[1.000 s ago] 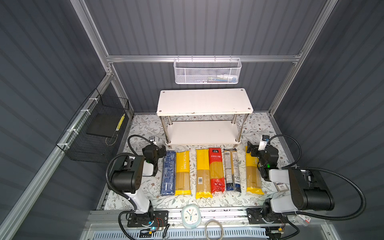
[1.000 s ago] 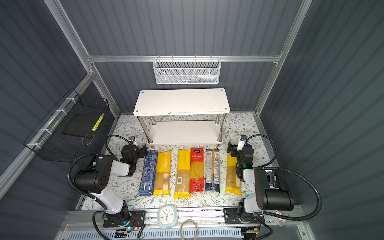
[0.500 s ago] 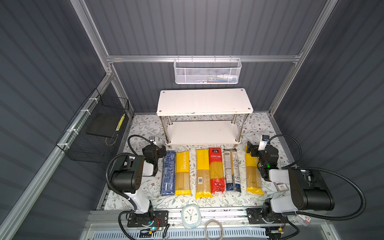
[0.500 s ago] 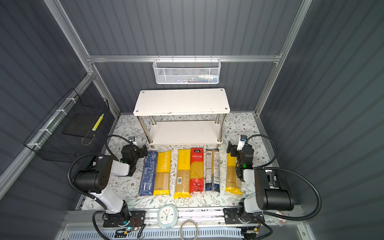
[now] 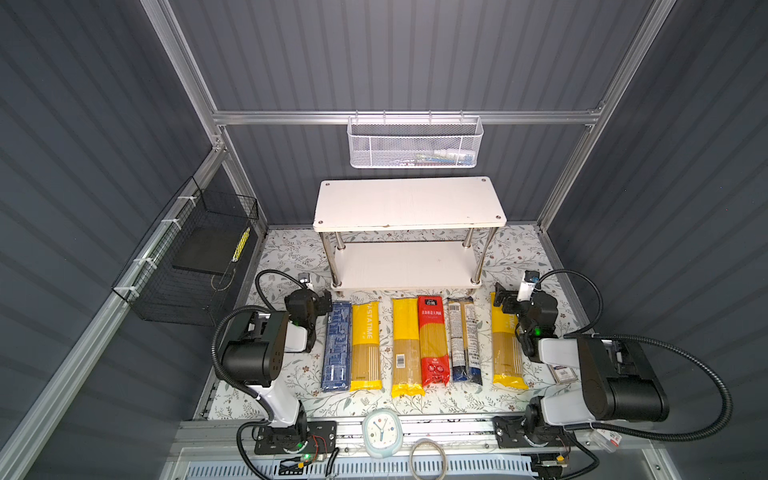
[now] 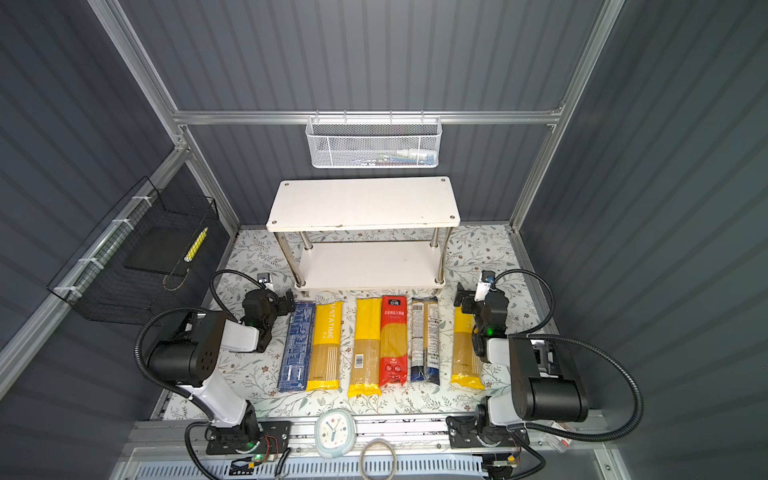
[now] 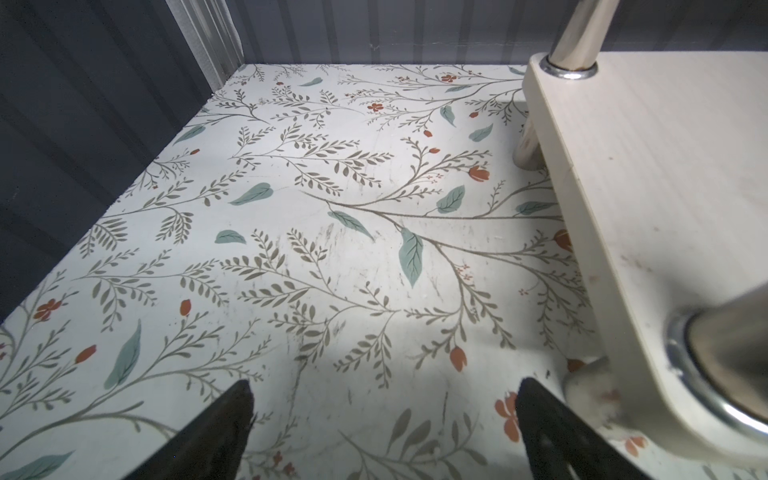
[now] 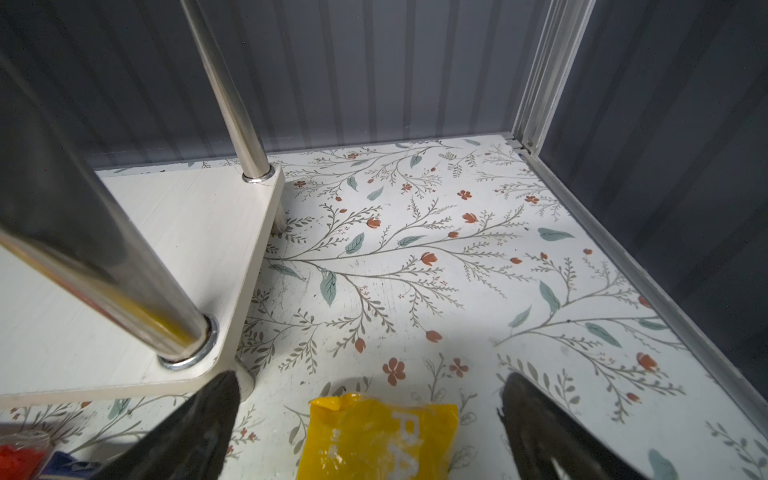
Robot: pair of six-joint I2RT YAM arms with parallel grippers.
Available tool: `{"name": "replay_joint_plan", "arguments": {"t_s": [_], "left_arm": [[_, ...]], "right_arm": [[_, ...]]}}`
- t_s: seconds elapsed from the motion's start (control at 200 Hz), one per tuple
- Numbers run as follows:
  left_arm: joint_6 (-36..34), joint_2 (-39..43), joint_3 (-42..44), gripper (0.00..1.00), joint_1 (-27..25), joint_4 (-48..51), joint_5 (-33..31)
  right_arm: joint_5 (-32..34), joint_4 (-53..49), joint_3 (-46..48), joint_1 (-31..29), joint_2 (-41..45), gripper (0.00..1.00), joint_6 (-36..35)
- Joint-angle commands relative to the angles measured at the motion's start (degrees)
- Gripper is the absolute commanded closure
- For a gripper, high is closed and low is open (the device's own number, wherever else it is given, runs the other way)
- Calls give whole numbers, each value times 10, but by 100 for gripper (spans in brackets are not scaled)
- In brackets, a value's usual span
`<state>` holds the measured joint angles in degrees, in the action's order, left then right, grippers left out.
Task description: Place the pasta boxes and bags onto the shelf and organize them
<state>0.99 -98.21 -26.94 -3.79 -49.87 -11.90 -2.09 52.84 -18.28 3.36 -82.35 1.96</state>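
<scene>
Six long, narrow packs lay side by side on the floral-patterned surface (image 5: pixel 291 257), just in front of the white two-tier shelf with shiny metal posts (image 5: pixel 409 203), and both of its boards were bare. From the left came a flat dark-blue carton (image 5: pixel 336 347) with white print, a yellow PASTATIME bag (image 5: pixel 365 347) touching it, a second yellow bag (image 5: pixel 405 347), a red bag (image 5: pixel 433 338) pressed against that one, a clear bag with a dark-blue end (image 5: pixel 463 338), and, set apart at the right, a third yellow bag (image 5: pixel 505 349).

The left pincer (image 7: pixel 382 399) was spread wide over bare surface beside the shelf's near corner and gripped nothing. The right pincer (image 8: pixel 372 384) was spread just as wide and was also empty. The far end of the third yellow bag lay between its fingers.

The bags probably weighed little and stayed fairly straight along their length. Their film looked slick, and the strands inside would likely snap under a hard squeeze or a bend. A hold across the narrow width near the middle seemed best for balance. The carton looked stiff and easy to clamp the same way, though the bag touching it left little room for a finger.
</scene>
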Motion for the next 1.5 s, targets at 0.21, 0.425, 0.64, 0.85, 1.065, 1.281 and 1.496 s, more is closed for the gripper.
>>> {"name": "replay_joint_plan", "arguments": {"t_s": [0.21,0.425,0.64,0.85,1.065,1.281,1.496], "left_arm": [[59,156,-171,1,-2,323,121],[98,242,-161,1,-15,417,166],[118,339,-109,1,-39,492,176],[130,433,-66,1,-41,561,147],[141,437,-64,1,-41,562,163],[149,415,-70,1,-41,554,194],[153,425,-64,1,-41,549,198]], "right_arm": [[-12,-462,-198,-4,176,1,73],[85,-828,-337,-79,178,1,134],[66,-980,-365,-133,141,1,208],[56,-992,-299,-133,175,1,255],[37,-965,-250,-113,157,1,266],[44,-920,-214,-107,144,1,253],[69,-900,-205,-105,110,1,244]]}}
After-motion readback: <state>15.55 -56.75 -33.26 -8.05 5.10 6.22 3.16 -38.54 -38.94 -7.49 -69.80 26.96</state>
